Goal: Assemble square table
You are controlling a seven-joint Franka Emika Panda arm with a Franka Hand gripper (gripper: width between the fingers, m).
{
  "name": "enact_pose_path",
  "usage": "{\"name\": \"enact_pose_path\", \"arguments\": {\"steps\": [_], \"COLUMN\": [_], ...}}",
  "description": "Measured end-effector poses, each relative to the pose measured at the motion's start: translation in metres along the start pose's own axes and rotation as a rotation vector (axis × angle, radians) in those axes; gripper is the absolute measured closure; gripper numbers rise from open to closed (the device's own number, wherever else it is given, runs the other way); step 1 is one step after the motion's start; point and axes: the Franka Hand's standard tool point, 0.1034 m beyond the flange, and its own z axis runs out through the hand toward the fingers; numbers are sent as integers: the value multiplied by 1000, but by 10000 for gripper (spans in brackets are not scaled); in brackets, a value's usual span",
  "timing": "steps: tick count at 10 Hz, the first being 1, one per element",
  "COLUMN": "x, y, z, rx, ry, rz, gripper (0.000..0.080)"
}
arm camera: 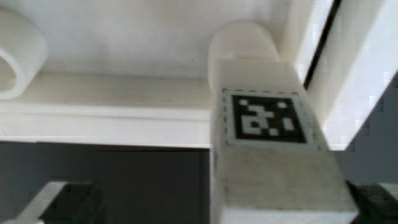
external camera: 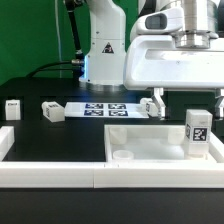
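on the table (external camera: 60, 138), toward the exterior view's right, the square panel (external camera: 150, 145) lies flat with its rimmed underside up. one upright leg (external camera: 197, 130) stands at the panel's corner on the exterior view's right, its tag facing the camera. the wrist view shows its far end meeting the panel just inside the rim, but i cannot tell whether it is screwed home or only set there. the hand (arm camera: 221, 203) hangs over that leg with a finger to each side of its top. the jaws look spread: one finger stands clear of the leg, the other is just beside it, and nothing seems gripped as far as the blurred wrist view shows. a round socket (external camera: 122, 157) at the panel's near corner on the exterior view's left sits bare. well apart toward the exterior view's left, two more legs lie on the table: the first loose leg (external camera: 52, 112) and, farther out, the second loose leg (external camera: 12, 108). a fourth lies just behind the panel, near the hand. beside the first loose leg lies the marker board (external camera: 105, 108), and the border rail (external camera: 60, 176) runs along the near edge. by my judgement the job is early: at best one leg of four is in place, it may need tightening, and the others are not yet fetched.
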Motion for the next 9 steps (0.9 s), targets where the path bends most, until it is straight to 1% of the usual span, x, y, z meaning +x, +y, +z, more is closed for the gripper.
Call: {"name": "enact_pose_path", "arguments": {"steps": [1,2,3,4,5,6,7,9], "x": [2,-2,2,11,6,13,21,20], "y": [0,2,1,-3,-5,-8,-13,-13], "z": [2,4,1,1,0,0,1,2], "rx": [0,0,3,7,8,9,13,10], "ry": [-10,-90,-193,-207,-287,-334,-306,-294], "rz": [3,12,19,18,17,14,9,26], "gripper": [150,150,150,150,150,150,150,150]}}
